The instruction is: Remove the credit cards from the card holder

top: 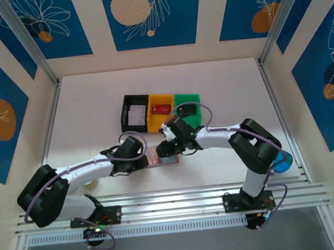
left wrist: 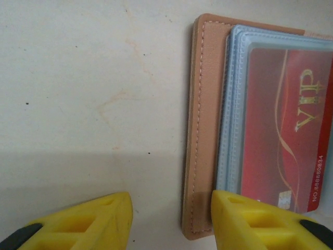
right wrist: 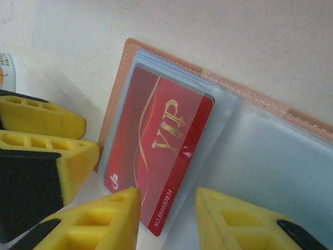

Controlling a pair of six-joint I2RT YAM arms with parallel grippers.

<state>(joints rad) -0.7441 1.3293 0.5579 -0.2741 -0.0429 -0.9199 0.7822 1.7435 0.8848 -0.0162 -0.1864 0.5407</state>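
Both arms bend inward to mid-frame over the pale table (top: 96,101), blue walls (top: 152,16) behind. The left gripper (left wrist: 170,203), half-open, straddles the card holder (left wrist: 203,104) edge; the right gripper (right wrist: 167,198), half-open, brackets the red card (right wrist: 161,156) end.

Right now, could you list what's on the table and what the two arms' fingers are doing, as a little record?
card holder: lying open on the table
red card: in a clear pocket
left fingers: open, one over the holder's tan edge
right fingers: open, either side of the card's end
bins: black bin, yellow bin, green bin, in a row beyond
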